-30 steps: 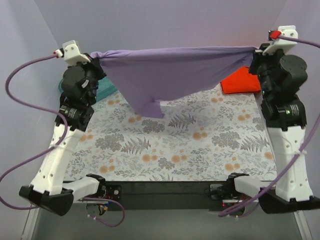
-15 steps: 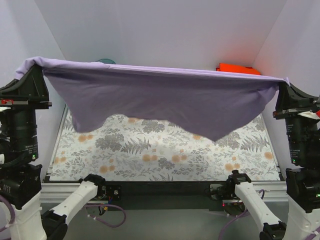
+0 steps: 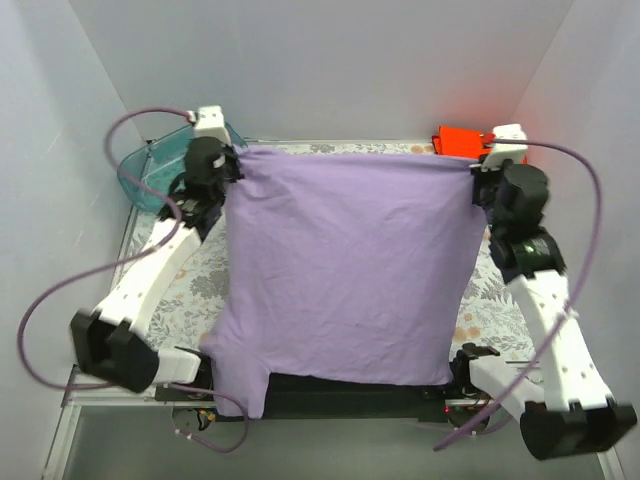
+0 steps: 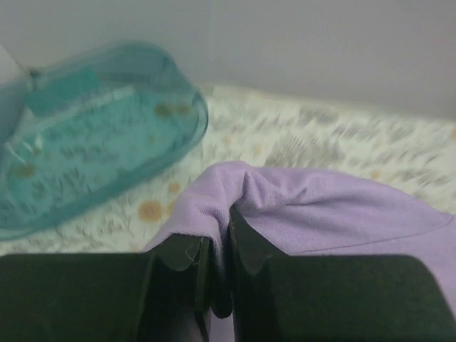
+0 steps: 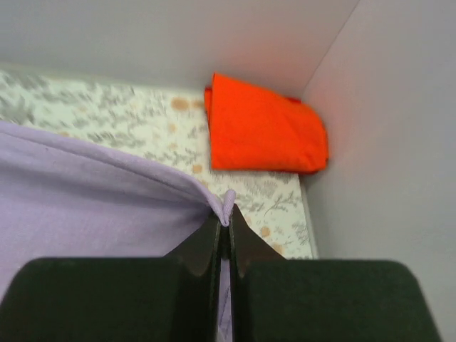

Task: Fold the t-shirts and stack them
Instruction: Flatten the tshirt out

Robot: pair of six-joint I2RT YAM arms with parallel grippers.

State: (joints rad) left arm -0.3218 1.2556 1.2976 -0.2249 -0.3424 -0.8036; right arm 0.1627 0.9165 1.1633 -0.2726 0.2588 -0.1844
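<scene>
The lavender-purple t-shirt [image 3: 345,270] is stretched flat between both arms and reaches from the far side of the table past its near edge. My left gripper [image 3: 236,165] is shut on its far left corner, with cloth [image 4: 299,206] pinched between the jaws [image 4: 222,235]. My right gripper [image 3: 478,168] is shut on its far right corner, with cloth [image 5: 107,192] pinched at the jaw tips [image 5: 228,219]. The orange-red t-shirt [image 3: 458,140] lies folded in the far right corner and also shows in the right wrist view [image 5: 263,128].
A translucent teal plastic tub [image 3: 155,175] stands at the far left corner, beside my left gripper; it also shows in the left wrist view [image 4: 85,128]. White walls close in the table on the left, back and right. The floral mat [image 3: 190,280] shows beside the shirt.
Both arms have swung the stretched purple shirt from high up near the camera forward and down, so it now spreads out over the table. Both grips are unchanged.
</scene>
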